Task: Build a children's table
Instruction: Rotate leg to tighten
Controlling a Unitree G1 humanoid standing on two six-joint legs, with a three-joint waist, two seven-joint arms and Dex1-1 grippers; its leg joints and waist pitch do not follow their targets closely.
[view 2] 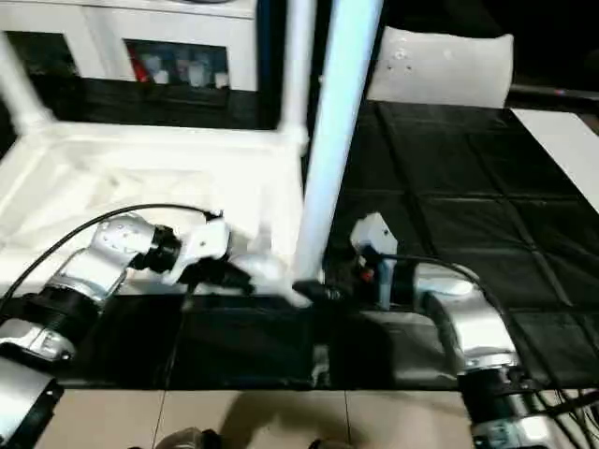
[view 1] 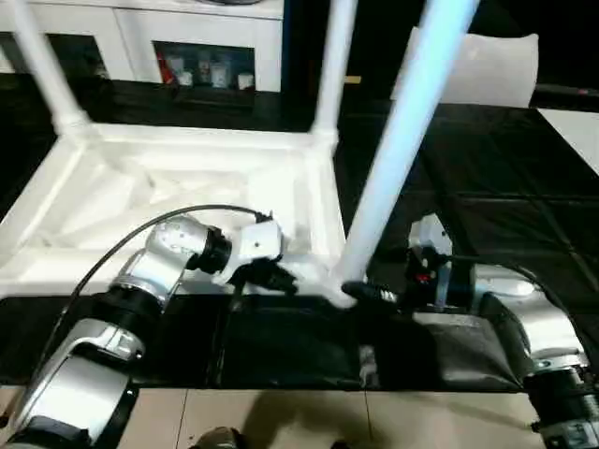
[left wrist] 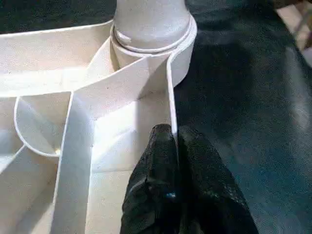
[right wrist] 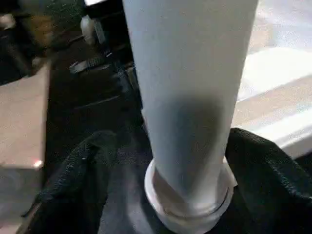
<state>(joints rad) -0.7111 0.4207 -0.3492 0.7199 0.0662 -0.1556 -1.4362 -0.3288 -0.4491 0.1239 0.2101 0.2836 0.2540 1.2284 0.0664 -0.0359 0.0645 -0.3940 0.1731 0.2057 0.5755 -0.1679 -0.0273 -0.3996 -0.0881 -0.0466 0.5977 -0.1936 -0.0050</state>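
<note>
Right gripper (view 1: 360, 293) sits at the foot of the near leg (view 1: 402, 140), jaws spread either side of the tube, straddling it where it enters the near corner socket (right wrist: 187, 204). Whether the pads touch it, cannot tell. Leg's long axis rises steeply, leaning slightly; right arm is the nearer one. Left gripper (left wrist: 175, 161) has jaws together, pinched on the thin rim wall of the tabletop (view 1: 140, 187) just beside that socket. Tabletop lies ribs-up on the dark surface (view 1: 487, 187). Two far legs (view 1: 332, 65) stand socketed.
</note>
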